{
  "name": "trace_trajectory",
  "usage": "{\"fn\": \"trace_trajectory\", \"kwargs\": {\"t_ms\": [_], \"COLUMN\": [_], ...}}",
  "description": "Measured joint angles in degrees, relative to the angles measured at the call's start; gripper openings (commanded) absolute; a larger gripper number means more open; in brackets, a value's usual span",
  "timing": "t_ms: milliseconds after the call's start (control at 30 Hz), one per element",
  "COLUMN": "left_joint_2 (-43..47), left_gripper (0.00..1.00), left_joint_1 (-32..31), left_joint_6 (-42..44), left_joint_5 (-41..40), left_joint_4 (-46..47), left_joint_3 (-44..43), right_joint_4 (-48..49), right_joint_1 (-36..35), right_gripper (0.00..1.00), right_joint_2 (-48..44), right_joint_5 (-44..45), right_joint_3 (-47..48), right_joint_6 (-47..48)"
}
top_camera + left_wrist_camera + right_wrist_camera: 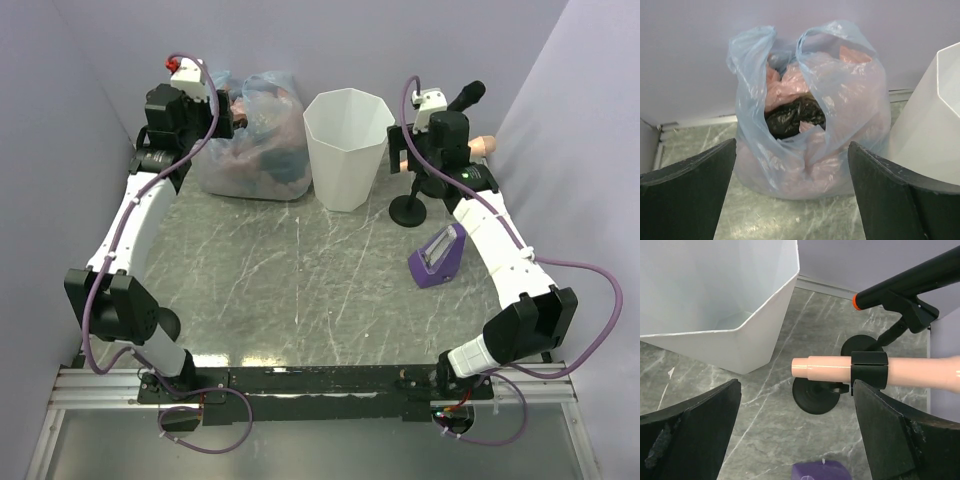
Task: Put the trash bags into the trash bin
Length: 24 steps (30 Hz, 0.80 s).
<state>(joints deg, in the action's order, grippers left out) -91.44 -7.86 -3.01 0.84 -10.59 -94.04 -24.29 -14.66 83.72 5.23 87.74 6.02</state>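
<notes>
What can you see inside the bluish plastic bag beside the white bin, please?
Inside the bluish bag: crumpled pink bags and a black bag near the opening; whatever lies beneath is hidden.

walls (90, 60): plain lilac, three sides | tabletop (300, 290): grey marble pattern, pale veins | light: even

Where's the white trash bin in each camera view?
Top external: trash bin stands upper centre, just right of the stuffed bag.
Left wrist: trash bin at the right edge, only part of its side and rim showing, beside the stuffed bag.
Right wrist: trash bin fills the upper left, rim and inside visible.
Shared landmark: the grey marbled table it stands on, seen in all three.
</notes>
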Motion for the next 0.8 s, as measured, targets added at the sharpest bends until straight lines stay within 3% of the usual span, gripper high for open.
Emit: {"fn": "trace_trajectory", "kwargs": {"t_ms": [200,367,467,600,800], "left_joint_2": [-3.0,-13.5,-20.0,-25.7,-32.3], "left_gripper": [0.99,0.84,0.84,0.73,0.70], "left_joint_1": [0.0,0.0,0.2,0.6,1.2], "left_joint_6": [5.6,10.0,11.3,9.1,-0.3], "left_joint_5": [2.2,3.2,3.9,3.8,2.3], "left_joint_4": [2.7,3.6,3.3,3.7,5.3], "left_joint_3": [-4.2,-17.2,-24.2,-26.8,-28.3], "right_joint_4": [0.0,-0.7,-1.5,-2.3,-4.2], "right_joint_1": [-0.3,-0.5,-0.5,-0.5,-0.5], "right_gripper": [0.99,0.99,0.99,0.99,0.98], "right_joint_2": [-0.1,-1.1,-1.5,-2.6,-4.1], "right_joint_5": [-0.8,-2.9,-4.3,-6.5,-11.4], "right_joint_3": [-0.1,-2.4,-3.8,-6.1,-8.6], "right_joint_6": [3.4,6.8,7.6,8.0,7.8]}}
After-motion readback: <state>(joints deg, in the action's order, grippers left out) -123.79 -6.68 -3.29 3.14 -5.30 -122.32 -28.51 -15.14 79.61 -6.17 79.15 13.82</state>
